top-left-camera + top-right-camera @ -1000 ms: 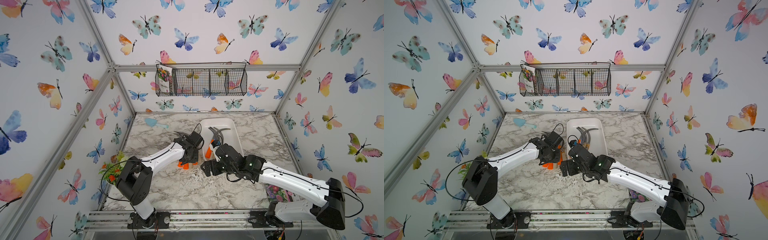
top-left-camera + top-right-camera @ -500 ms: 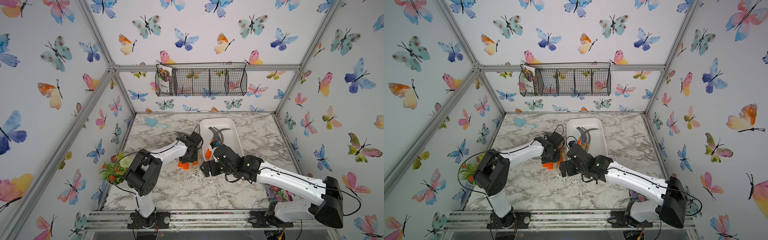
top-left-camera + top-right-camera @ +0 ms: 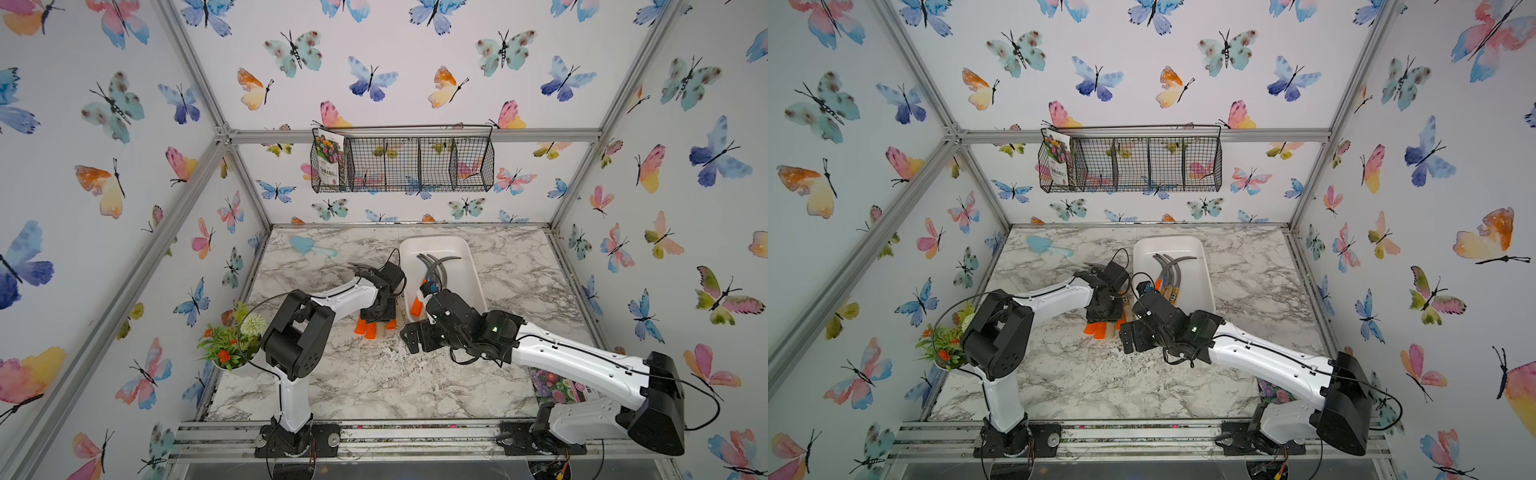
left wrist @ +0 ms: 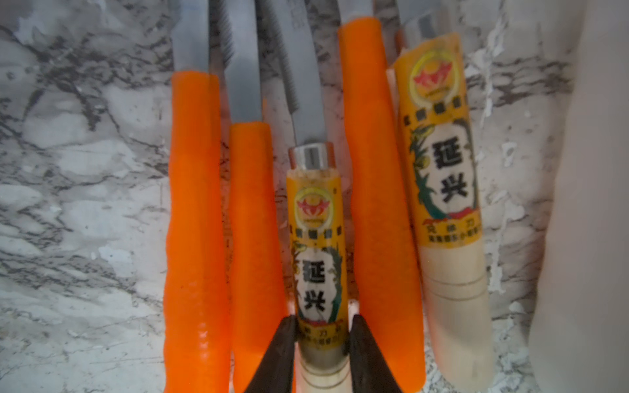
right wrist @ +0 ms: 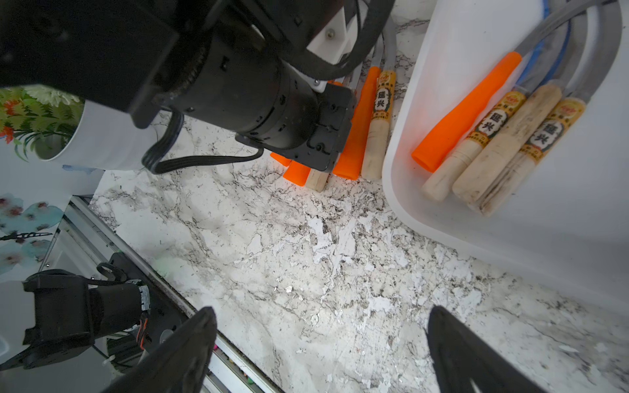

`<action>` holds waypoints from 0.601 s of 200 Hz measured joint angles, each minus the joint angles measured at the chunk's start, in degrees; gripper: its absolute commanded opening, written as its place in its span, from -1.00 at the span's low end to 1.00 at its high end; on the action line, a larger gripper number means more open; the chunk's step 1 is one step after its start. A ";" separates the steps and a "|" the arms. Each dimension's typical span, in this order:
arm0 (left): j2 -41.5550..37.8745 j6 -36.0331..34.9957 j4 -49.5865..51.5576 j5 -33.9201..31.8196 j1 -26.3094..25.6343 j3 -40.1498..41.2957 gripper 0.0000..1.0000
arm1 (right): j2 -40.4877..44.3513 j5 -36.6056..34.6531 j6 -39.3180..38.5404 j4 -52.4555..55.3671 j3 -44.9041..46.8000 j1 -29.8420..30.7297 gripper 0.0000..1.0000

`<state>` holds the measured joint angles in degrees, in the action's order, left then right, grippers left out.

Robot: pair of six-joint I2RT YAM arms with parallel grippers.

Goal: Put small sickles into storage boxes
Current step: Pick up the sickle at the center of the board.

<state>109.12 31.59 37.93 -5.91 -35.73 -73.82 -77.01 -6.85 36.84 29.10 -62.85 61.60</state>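
Coming down over the labelled wood handle of 1 small sickle (image 4: 318, 245), the left gripper (image 4: 321, 340) has its 2 dark fingers (image 4: 279, 357) part open on either side of it, in the middle of a row of 5 sickles (image 3: 369, 330) (3 orange handles, 2 wood) lying on the marble table (image 3: 374, 374) just at 9 o'clock of the white tray (image 3: 436, 243). The right gripper (image 5: 321, 333) hangs with jaws spread wide and empty above bare marble at the tray's 7 o'clock corner, and 4 more sickles (image 5: 503, 143) lie inside the tray, blades toward 12 o'clock.
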 measured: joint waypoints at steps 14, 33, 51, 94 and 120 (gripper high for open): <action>0.50 -0.28 -0.09 0.07 0.00 -0.22 -0.39 | 0.00 -0.07 0.00 0.00 0.00 0.00 0.97; 1.42 -0.52 -0.61 0.24 0.00 -0.22 -0.37 | -0.02 -0.31 0.00 0.00 0.00 0.00 0.97; 2.03 -0.74 -1.22 0.44 0.00 -0.24 -0.35 | -0.11 -0.46 0.00 -0.02 0.00 0.00 0.97; 2.19 -1.22 -1.97 0.72 0.04 -0.20 -0.59 | -0.94 -0.63 0.00 0.00 -0.02 0.00 0.97; 2.19 -1.77 -2.43 0.87 0.26 -0.20 -0.88 | -1.16 -0.76 0.00 0.00 -0.11 0.00 0.97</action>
<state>111.31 29.82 35.51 -5.04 -35.46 -74.02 -78.17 -7.62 36.84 29.10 -62.96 61.60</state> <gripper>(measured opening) 0.212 0.984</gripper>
